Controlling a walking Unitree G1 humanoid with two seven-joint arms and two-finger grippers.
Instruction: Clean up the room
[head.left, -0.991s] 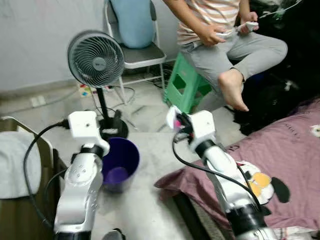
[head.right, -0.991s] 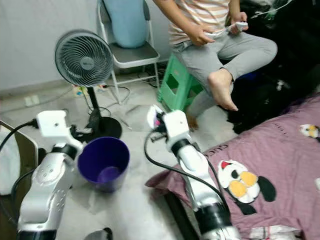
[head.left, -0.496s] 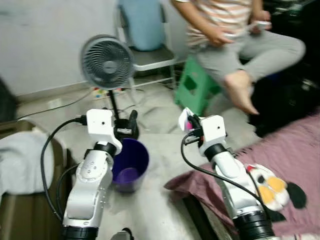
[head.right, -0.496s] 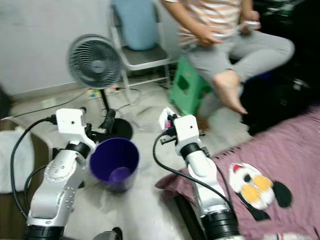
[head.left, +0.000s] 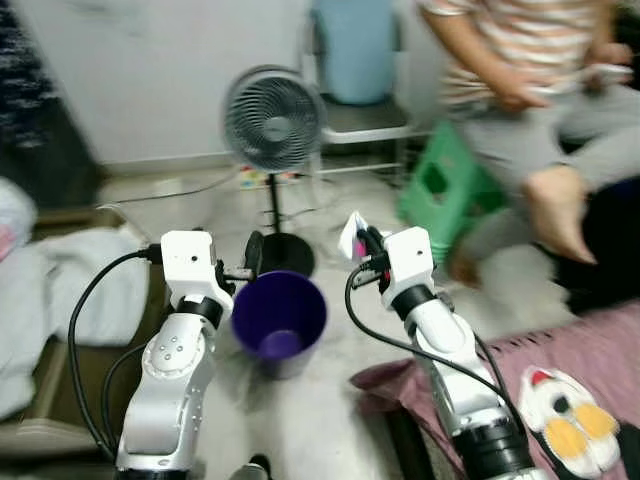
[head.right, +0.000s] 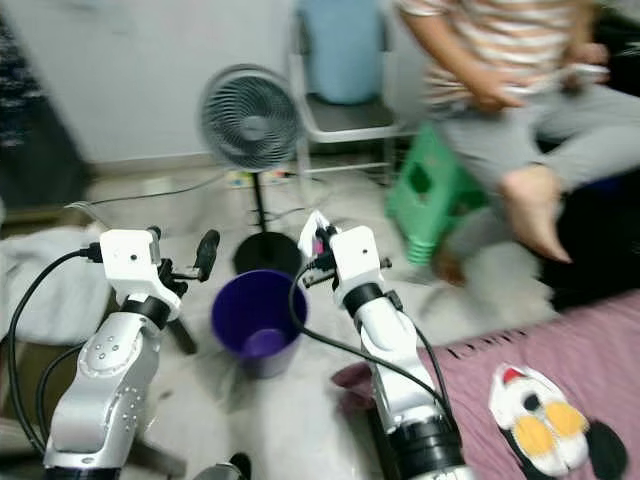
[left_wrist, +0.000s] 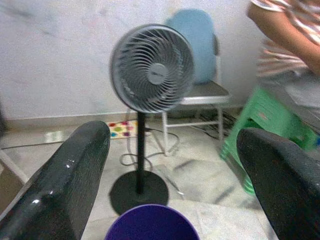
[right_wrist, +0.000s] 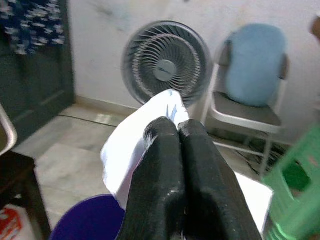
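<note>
Pale stone flooring (head.left: 330, 420) runs back to a white wall, and the head views are blurred. At nine o'clock, grey-white cloth (head.left: 60, 290) lies heaped over a low piece of furniture. Next comes the left gripper (head.left: 250, 268), raised beside the purple bin; in the left wrist view its fingers (left_wrist: 65, 175) stand wide apart, released, with nothing between them. The purple bin (head.left: 278, 322) sits on the floor at the centre, between the two arms, with nothing in it. Behind it at twelve o'clock stands a grey pedestal fan (head.left: 272, 118), its round black base (head.left: 283, 256) just beyond the bin's rim, and a folding chair (head.right: 345, 115) with a blue cushion stands against the wall. The right gripper (head.left: 366, 243) hovers at the bin's one o'clock side, fingers (right_wrist: 170, 170) clenched together on a white scrap of paper or tissue (right_wrist: 137, 145), held above the bin's edge. At two o'clock a seated person (head.left: 540, 110) has a leg over a green stool (head.left: 440, 190). At four o'clock lies a mauve bedspread (head.left: 600, 340) with a cartoon print.
</note>
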